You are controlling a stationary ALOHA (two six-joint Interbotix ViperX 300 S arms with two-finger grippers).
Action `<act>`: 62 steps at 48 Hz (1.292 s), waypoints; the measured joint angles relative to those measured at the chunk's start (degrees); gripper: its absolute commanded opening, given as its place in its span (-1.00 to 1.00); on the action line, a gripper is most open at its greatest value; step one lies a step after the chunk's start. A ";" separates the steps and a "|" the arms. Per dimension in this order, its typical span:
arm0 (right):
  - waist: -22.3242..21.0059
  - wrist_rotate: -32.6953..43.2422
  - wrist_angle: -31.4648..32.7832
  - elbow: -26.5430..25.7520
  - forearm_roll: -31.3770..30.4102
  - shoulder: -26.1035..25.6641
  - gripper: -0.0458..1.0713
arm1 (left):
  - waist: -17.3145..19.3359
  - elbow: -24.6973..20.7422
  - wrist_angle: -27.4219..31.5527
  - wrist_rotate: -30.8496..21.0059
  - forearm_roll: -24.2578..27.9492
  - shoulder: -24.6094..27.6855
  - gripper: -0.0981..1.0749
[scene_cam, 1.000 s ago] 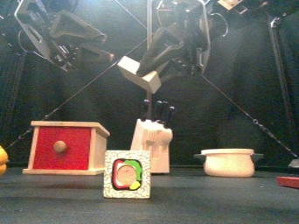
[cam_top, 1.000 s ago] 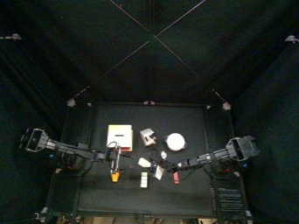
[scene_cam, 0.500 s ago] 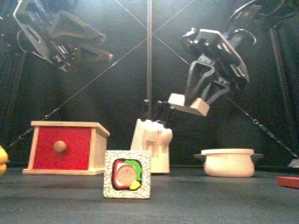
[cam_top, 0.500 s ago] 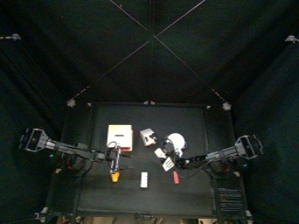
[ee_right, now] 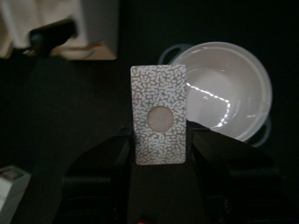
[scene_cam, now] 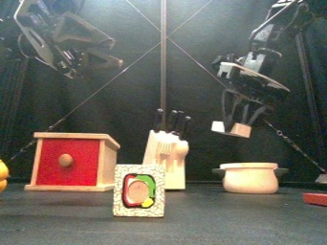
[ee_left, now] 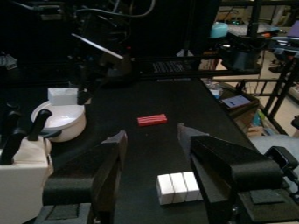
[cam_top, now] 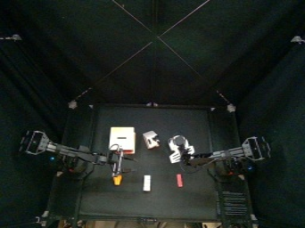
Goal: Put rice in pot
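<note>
While the right gripper (ee_right: 160,162) hangs above the black surface (cam_top: 131,183), its 2 jaws are clamped on the rice (ee_right: 160,112), a flat whitish speckled rectangular packet with an oval mark at its middle. Seen from the front, the packet (scene_cam: 234,126) is well clear of the surface, above the pot (scene_cam: 250,177), a round white bowl-like vessel with a flanged rim, and slightly toward its 9 o'clock side. The right wrist view shows the pot's open mouth (ee_right: 229,90) behind the packet, offset toward 2 o'clock of it. From above, gripper and packet lie at the pot (cam_top: 179,142), right of the surface's centre.

Step in hand, as judged: carry, near its end, with the packet almost over the pot. The next move calls for a small shift until the packet is centred over the mouth, a descent toward the rim, then parting of the jaws.

The left gripper (ee_left: 149,144) rests with its jaws apart and empty, near the surface's left front. Also on the surface: a red-fronted wooden drawer box (scene_cam: 72,162), a white knife block (scene_cam: 169,158), a cream block printed with a picture (scene_cam: 138,190), a small red bar (ee_left: 152,119).
</note>
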 measured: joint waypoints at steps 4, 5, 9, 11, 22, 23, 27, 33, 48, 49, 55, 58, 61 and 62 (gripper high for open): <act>-2.64 0.00 -0.79 1.58 0.88 0.00 0.04 | 0.00 0.00 -0.09 0.00 0.00 0.44 0.64; -3.25 0.18 -1.23 2.02 1.14 0.00 0.04 | 0.00 0.00 0.00 0.00 0.00 0.62 0.64; -4.75 0.44 -3.34 3.60 1.58 0.00 0.04 | 0.09 0.00 0.00 0.00 0.00 0.97 0.64; -5.19 0.44 -4.57 4.39 1.67 0.00 0.04 | 0.18 0.00 0.00 0.00 0.00 1.23 0.64; -6.59 0.44 -10.28 5.62 1.85 0.26 0.04 | 0.44 -0.18 -0.09 0.09 0.00 2.90 0.64; -6.59 0.44 -10.46 5.62 1.85 0.35 0.03 | 0.44 -0.18 -0.09 0.09 0.00 2.99 0.64; -6.68 0.44 -10.81 5.71 1.85 0.53 0.03 | 0.62 -0.26 0.00 0.09 0.00 3.16 0.64; -6.94 0.44 -10.90 5.71 2.20 0.88 0.04 | 0.70 -0.26 -0.09 0.09 0.00 3.25 0.64; -7.82 0.35 -11.25 5.80 2.99 2.72 0.03 | 0.88 -0.35 0.00 0.09 0.00 3.25 0.64; -7.91 0.26 -11.25 5.80 2.99 2.81 0.03 | 0.88 -0.35 0.00 0.09 0.00 3.25 0.64; -8.00 0.18 -11.25 5.80 2.99 3.08 0.04 | 0.88 -0.35 0.00 0.09 0.00 3.25 0.64; -8.09 0.09 -11.34 5.80 2.99 3.16 0.04 | 0.88 -0.35 0.00 0.09 0.00 3.25 0.64; -8.09 0.09 -11.25 5.80 3.08 3.16 0.05 | 0.88 -0.35 0.00 0.09 0.00 3.25 0.64; -8.09 0.09 -11.34 5.80 3.08 3.16 0.05 | 0.88 -0.35 0.00 0.09 0.00 3.25 0.64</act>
